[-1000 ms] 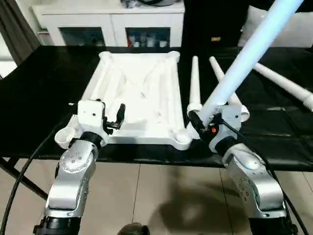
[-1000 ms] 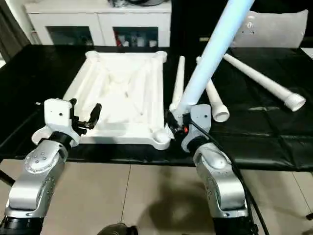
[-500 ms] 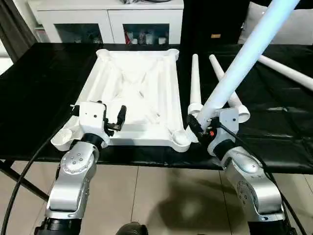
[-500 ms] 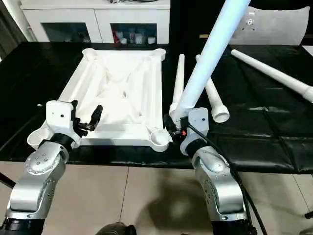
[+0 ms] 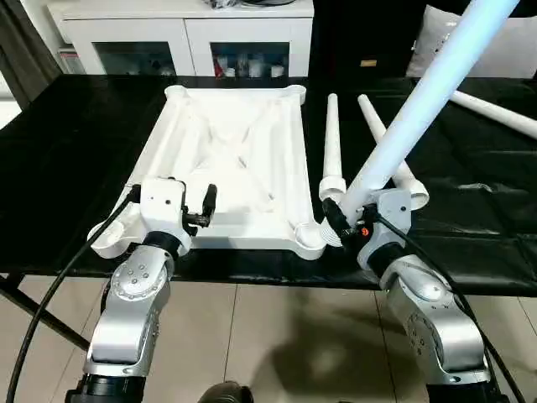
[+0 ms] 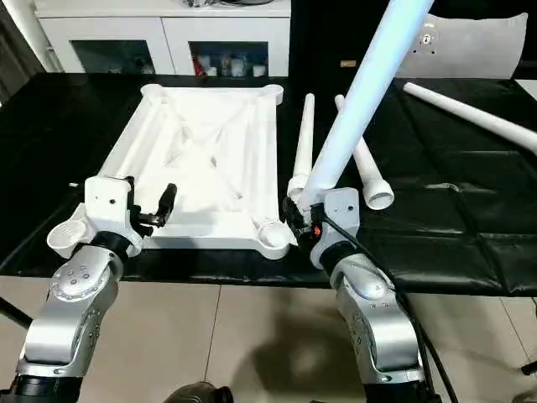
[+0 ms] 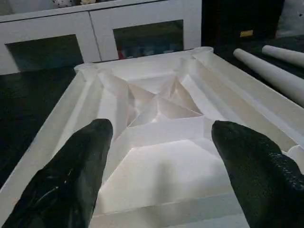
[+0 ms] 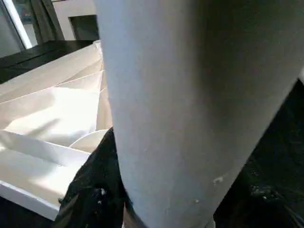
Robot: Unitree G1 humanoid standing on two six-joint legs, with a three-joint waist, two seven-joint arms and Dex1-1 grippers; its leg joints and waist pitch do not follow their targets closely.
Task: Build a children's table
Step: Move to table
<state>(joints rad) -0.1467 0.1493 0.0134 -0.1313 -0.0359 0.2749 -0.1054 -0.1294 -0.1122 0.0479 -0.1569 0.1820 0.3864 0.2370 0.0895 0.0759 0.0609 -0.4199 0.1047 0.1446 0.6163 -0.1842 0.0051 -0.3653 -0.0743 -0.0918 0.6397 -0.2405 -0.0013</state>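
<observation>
The tabletop (image 5: 231, 164) lies upside down on the black surface (image 5: 75, 143), filling the centre-left of the head views, its diagonally ribbed underside up and round sockets at the corners. The near-right socket (image 5: 309, 238) sits at the tabletop's lower right corner, the near-left socket (image 6: 65, 238) juts out at the lower left.

The right hand (image 5: 342, 220), just right of centre in the lower half of the frame, is closed on a long white leg (image 5: 419, 105) near its thick end; the leg rises steeply toward the upper right corner of the frame. Its lower end hangs just beside the near-right socket — whether it touches the socket cannot be told. In the right wrist view the leg (image 8: 190, 109) crosses most of the picture, with one black finger (image 8: 95, 185) at its side.

The left hand (image 5: 201, 210) sits at lower left, over the tabletop's near edge, its fingers spread wide and holding nothing. In the left wrist view the two black fingers (image 7: 71, 175) stand well apart with the ribbed underside (image 7: 156, 133) between them.

Two more legs (image 5: 334, 143) lie side by side on the surface just right of the tabletop, thick ends toward the robot. A fourth leg (image 6: 470, 113) lies at the right edge, well apart from them. A white cabinet (image 5: 185, 34) with glass doors stands behind the surface along the top of the frame.
</observation>
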